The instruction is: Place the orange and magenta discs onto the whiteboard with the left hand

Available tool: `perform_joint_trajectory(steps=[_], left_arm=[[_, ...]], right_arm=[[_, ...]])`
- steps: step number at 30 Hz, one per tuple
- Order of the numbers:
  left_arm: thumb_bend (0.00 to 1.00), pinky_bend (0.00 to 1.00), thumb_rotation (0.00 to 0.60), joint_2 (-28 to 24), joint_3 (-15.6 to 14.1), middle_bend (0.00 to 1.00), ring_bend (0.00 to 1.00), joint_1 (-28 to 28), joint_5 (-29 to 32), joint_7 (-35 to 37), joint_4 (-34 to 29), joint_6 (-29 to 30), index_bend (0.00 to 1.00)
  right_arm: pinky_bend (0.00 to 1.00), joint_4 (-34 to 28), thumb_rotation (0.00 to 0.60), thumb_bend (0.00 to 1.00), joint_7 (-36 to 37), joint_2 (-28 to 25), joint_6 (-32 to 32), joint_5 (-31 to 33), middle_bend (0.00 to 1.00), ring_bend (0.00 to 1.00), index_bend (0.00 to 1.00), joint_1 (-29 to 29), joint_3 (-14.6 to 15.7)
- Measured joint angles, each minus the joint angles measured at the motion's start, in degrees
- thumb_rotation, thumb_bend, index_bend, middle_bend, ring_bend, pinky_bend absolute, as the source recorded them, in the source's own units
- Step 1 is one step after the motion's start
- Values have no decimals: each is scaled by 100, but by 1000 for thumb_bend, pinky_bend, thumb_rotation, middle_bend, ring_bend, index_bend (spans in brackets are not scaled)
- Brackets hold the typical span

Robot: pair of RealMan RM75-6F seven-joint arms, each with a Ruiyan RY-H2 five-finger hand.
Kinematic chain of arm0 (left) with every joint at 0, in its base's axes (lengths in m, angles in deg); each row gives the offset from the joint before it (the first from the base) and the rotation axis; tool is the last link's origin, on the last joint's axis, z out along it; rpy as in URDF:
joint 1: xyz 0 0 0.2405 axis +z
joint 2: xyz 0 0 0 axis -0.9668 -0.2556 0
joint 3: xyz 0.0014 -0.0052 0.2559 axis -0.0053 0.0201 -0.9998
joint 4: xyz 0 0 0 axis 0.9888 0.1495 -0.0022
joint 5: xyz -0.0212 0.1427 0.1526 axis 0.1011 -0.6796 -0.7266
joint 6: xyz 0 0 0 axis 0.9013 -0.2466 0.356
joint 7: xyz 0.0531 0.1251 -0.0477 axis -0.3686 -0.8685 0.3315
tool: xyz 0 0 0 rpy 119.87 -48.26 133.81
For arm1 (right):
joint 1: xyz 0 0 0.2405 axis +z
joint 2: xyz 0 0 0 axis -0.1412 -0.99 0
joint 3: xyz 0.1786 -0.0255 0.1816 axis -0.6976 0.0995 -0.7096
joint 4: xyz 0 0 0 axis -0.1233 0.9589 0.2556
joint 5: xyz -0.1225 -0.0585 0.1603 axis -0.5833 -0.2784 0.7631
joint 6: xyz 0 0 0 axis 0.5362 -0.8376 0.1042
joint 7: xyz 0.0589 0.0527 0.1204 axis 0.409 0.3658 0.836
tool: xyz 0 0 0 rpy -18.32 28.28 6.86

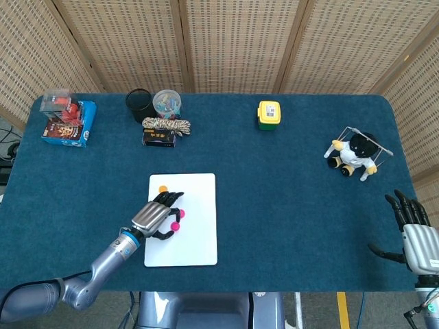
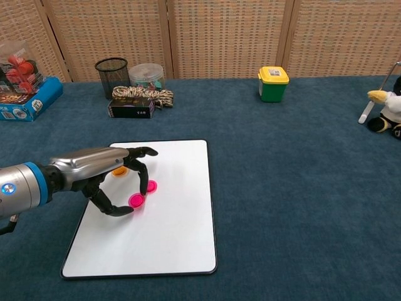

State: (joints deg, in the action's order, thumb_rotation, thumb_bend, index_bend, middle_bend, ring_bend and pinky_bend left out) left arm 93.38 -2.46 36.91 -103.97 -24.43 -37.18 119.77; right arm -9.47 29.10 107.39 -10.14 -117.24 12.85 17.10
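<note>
The left robot hand (image 2: 106,175) reaches in over the whiteboard (image 2: 169,238), its dark fingers (image 2: 143,179) curled downward. It pinches a magenta disc (image 2: 136,200) between the thumb and a fingertip, the disc right at the board surface; whether it touches the board cannot be told. In the head view the same robot hand (image 1: 156,216) covers the left-middle part of the whiteboard (image 1: 195,247).

Just beside the held disc, a 2nd magenta disc (image 2: 151,186) lies flat on the board, close to the fingertips. An orange disc (image 2: 119,170) shows partly behind the hand in the chest view. In the head view, an orange disc (image 1: 162,189) lies near the board's upper left corner.

The right robot hand (image 1: 410,233) sits at the far right edge of the tabletop (image 1: 288,178), fingers spread apart and holding nothing, well apart from the board.

Along the back of the tabletop stand a black mesh cup (image 2: 112,74), a clear round container (image 2: 146,76), and a coil of rope on a dark box (image 2: 136,103). A blue box with red items on top (image 2: 22,88) sits at the far left. A yellow-lidded green container (image 2: 273,84) stands further right, and a penguin plush toy (image 1: 357,154) lies near the right edge.
</note>
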Motion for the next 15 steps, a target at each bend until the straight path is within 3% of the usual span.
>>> perform_joint_trajectory(steps=[10,15], left_arm=[[334,0,600,42,-23,0,0,-4,44,42,95,7,605],[319,0,600,74,-38,0,0,-13,35,23,129,24,427]], right_arm=[[0,0,600,0,-19,4,-12,-9,0,0,0,-5,2],[0,2,600,0,-21,3,-9,-9,0,0,0,-3,1]])
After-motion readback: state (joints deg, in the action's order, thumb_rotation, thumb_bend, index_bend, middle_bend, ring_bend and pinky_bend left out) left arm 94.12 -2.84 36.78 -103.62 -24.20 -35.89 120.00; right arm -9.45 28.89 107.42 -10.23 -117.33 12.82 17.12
